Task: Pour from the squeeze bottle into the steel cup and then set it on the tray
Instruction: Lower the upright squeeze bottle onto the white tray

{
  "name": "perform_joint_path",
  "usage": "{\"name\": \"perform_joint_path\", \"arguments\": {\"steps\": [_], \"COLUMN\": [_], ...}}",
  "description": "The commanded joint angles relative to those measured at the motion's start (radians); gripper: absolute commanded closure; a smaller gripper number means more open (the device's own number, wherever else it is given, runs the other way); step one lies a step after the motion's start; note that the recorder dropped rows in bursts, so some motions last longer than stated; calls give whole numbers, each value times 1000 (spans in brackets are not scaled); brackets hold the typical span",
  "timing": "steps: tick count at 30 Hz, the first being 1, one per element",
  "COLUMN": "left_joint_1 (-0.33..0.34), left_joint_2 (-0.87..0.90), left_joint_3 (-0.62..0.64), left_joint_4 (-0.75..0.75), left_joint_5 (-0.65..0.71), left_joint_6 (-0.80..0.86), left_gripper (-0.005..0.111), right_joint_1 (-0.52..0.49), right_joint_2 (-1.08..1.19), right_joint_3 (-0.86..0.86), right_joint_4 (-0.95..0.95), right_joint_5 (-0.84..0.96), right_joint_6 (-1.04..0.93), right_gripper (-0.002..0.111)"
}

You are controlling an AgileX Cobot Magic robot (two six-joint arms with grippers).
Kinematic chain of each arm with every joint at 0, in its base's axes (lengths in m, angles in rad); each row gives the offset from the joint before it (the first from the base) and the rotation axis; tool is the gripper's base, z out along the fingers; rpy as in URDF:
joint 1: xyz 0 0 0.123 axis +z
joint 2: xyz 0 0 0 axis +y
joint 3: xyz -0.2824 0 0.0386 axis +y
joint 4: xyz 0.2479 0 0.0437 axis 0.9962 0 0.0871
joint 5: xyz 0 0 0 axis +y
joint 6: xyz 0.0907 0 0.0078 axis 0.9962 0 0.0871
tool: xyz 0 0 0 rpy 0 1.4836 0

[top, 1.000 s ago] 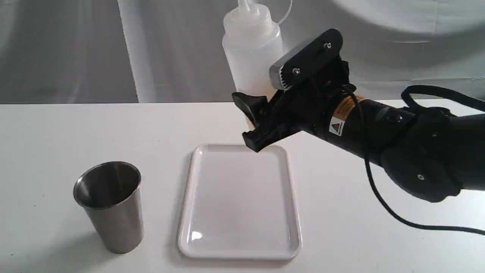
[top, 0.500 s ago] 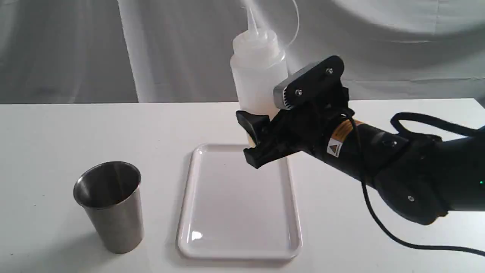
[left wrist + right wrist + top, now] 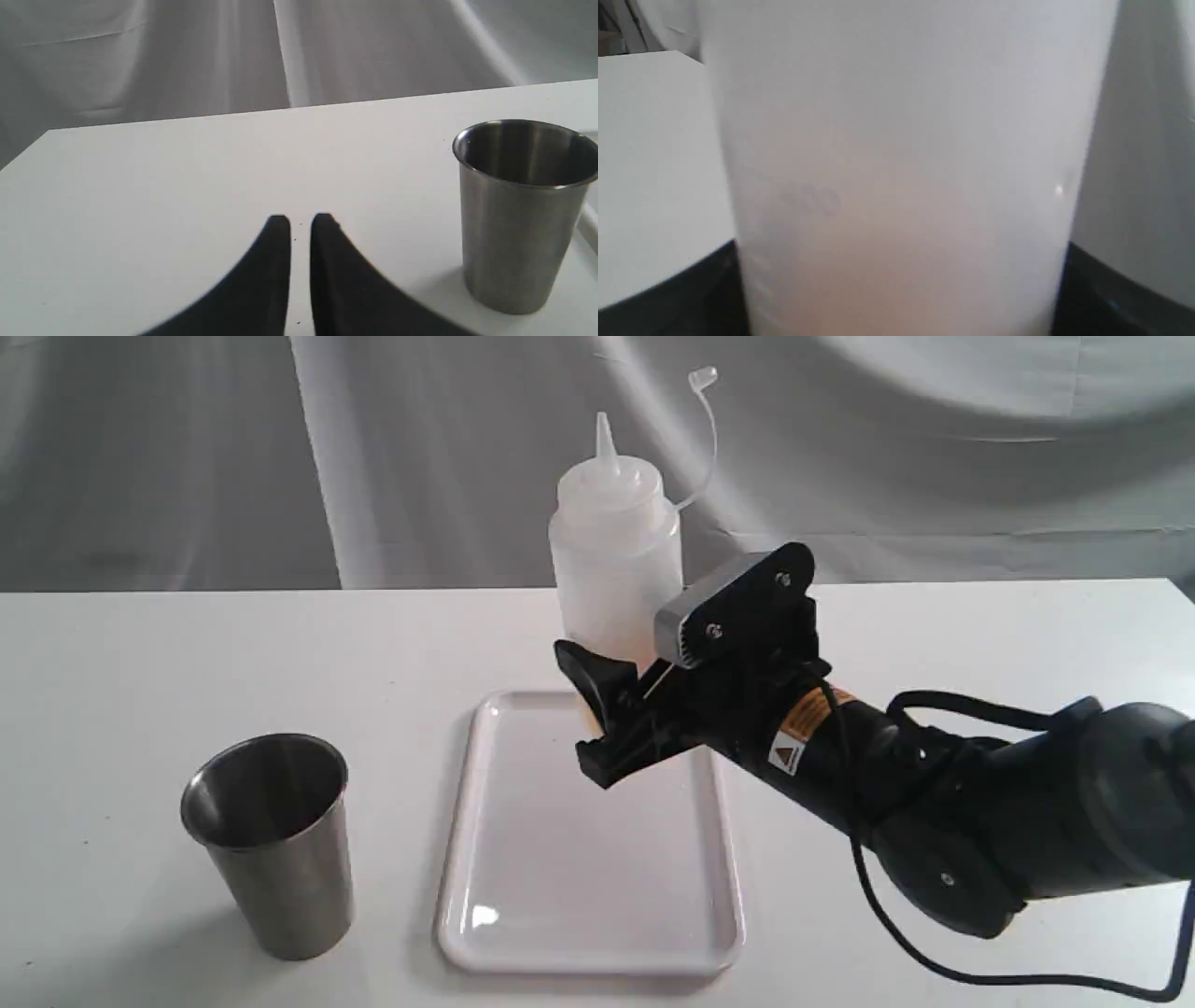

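Observation:
The squeeze bottle (image 3: 611, 569) is held upright over the far edge of the tray (image 3: 523, 915), its cap strap sticking up. My right gripper (image 3: 624, 683) is shut on the bottle's lower part, where some amber liquid shows. The gripper hides the bottle's base, so I cannot tell whether it touches the tray. In the right wrist view the bottle (image 3: 901, 154) fills the picture between the dark fingers (image 3: 682, 298). The steel cup (image 3: 269, 840) stands upright on the table left of the tray. In the left wrist view my left gripper (image 3: 300, 224) is shut and holds nothing, a short way from the cup (image 3: 518, 210).
A white table (image 3: 140, 663) carries the cup and the tray, with a grey cloth backdrop behind it. The right arm and its black cable (image 3: 934, 933) stretch across the table's right side. The table's far left corner (image 3: 49, 133) shows in the left wrist view.
The right gripper has come down with the bottle and shifted slightly left, bringing the whole nozzle and cap strap into view. The cup, the tray and the left gripper have stayed put.

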Motion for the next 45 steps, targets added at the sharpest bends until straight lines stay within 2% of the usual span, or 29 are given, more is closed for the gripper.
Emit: {"name": "perform_joint_path", "arguments": {"steps": [1,31,45], "left_joint_1": [-2,-2,-2], "left_joint_2": [-5,-5,-5], "left_joint_3": [4,4,4], "left_joint_4": [2,2,2], "left_joint_5": [-7,-7,-7], "left_joint_6": [-2,-2,-2], "left_gripper": [98,98,98], "right_joint_1": [-5,-5,-5], "right_joint_2": [32,251,303], "right_joint_3": [-1,-13,-77], "right_joint_4": [-50,-58,-91], "right_joint_5": [-137,-314,-317], "right_joint_6": [0,13,19], "right_gripper": [108,108,108]}}
